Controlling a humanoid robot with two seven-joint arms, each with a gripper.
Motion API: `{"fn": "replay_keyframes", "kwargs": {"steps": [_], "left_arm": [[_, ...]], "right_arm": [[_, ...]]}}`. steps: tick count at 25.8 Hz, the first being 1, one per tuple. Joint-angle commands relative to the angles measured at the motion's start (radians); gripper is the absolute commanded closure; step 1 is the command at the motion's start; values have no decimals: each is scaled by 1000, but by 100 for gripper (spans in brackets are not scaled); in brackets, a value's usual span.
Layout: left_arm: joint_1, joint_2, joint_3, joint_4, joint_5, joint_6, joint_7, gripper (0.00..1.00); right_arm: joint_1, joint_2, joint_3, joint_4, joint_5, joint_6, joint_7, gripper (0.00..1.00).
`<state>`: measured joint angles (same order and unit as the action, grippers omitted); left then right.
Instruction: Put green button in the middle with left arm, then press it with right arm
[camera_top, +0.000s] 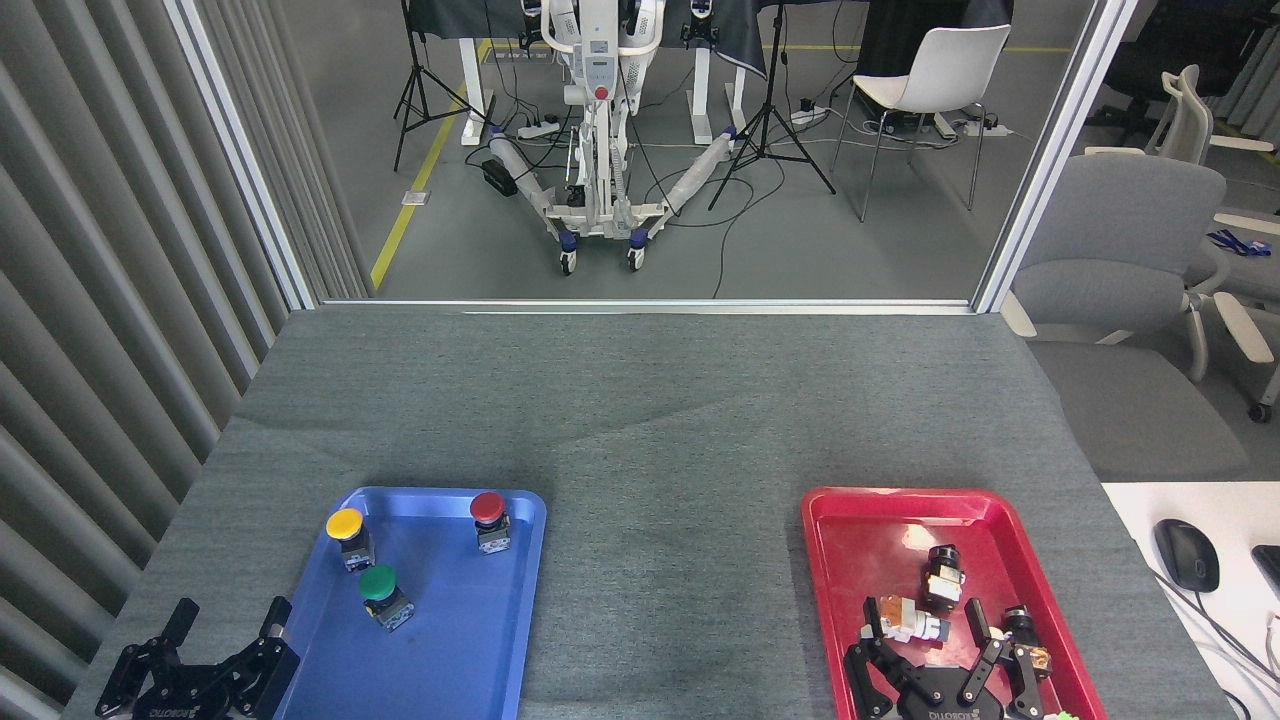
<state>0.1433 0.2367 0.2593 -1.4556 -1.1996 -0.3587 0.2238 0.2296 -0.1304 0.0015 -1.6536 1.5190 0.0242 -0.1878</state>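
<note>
Head view, and we are right at the start: the green button (379, 584) stands in the blue tray (470, 650), cap up on its stubby body, tilted a touch, with the yellow button (345, 524) just behind it to the left and the red button (487, 507) further off toward the tray's far right corner. The left gripper (222, 635) hovers at the near-left corner, just outside the tray's left rim, fingers spread wide and holding nothing. So here is the line that matters: the button lies ahead and to the right of those fingers, across the rim and into the tray, near but clearly apart. The left arm is by far the closer one. Over on the other side, the right gripper (935, 640) sits low over the red tray (850, 540), fingers splayed among the small parts there, gripping none of them as far as I can see. Between the two trays stretches the middle (670, 560), bare grey cloth. Nothing is picked up yet; my read is that the reach in over the rim comes next, and the yellow neighbour leaves little slack on that side.
</note>
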Motion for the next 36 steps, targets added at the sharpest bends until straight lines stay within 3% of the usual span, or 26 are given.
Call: {"fn": "replay_keyframes", "kwargs": {"steps": [1, 9, 13, 19, 36], "left_arm": [[-1, 4, 0, -2, 0, -2, -3, 0], [-2, -5, -8, 9, -18, 10, 0, 1], [-10, -31, -78, 26, -35, 44, -1, 1], [-53, -92, -250, 80, -294, 182, 8, 1], [-198, -122, -249, 310, -247, 184, 16, 1]], "right_arm": [[1, 0, 0, 0, 0, -1, 1, 0], [1, 0, 0, 0, 1, -1, 1, 0], [1, 0, 0, 0, 1, -1, 1, 0], [-1, 3, 0, 0, 1, -1, 1, 0], [1, -1, 0, 0, 1, -1, -1, 0]]}}
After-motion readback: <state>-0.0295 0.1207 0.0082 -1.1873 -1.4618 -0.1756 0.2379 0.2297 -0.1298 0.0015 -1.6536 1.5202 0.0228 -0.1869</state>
